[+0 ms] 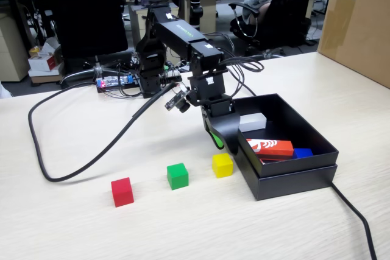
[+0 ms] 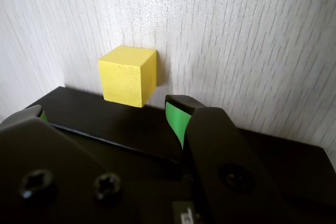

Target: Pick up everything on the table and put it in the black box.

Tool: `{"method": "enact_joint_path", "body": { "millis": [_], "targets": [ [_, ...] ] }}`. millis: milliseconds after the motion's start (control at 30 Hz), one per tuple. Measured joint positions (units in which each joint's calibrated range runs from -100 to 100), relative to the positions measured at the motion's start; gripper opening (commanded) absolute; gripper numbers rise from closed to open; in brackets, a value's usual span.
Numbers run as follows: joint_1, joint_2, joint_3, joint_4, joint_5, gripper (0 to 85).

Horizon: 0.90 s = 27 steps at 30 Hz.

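Observation:
Three small cubes sit in a row on the pale wooden table (image 1: 73, 223): red (image 1: 122, 191), green (image 1: 177, 175) and yellow (image 1: 222, 165). The black box (image 1: 286, 178) stands just right of the yellow cube. My gripper (image 1: 224, 143) hangs over the box's left wall, above and slightly behind the yellow cube. In the wrist view the gripper (image 2: 107, 113) is open, its green-padded fingers wide apart with nothing between them. The yellow cube (image 2: 128, 75) lies just beyond the box rim (image 2: 131, 129).
Inside the box lie a white block (image 1: 252, 122), a red-and-white printed block (image 1: 271, 147) and a blue piece (image 1: 302, 153). A thick black cable (image 1: 73, 162) loops across the table's left; another cable (image 1: 356, 217) runs off front right. A brown carton (image 1: 356, 22) stands at the back right.

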Motion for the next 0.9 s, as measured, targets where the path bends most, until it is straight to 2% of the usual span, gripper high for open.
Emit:
{"method": "enact_joint_path", "body": {
  "millis": [900],
  "targets": [
    [-0.49,6.08,-1.73,0.23,0.15,46.5]
  ]
}}
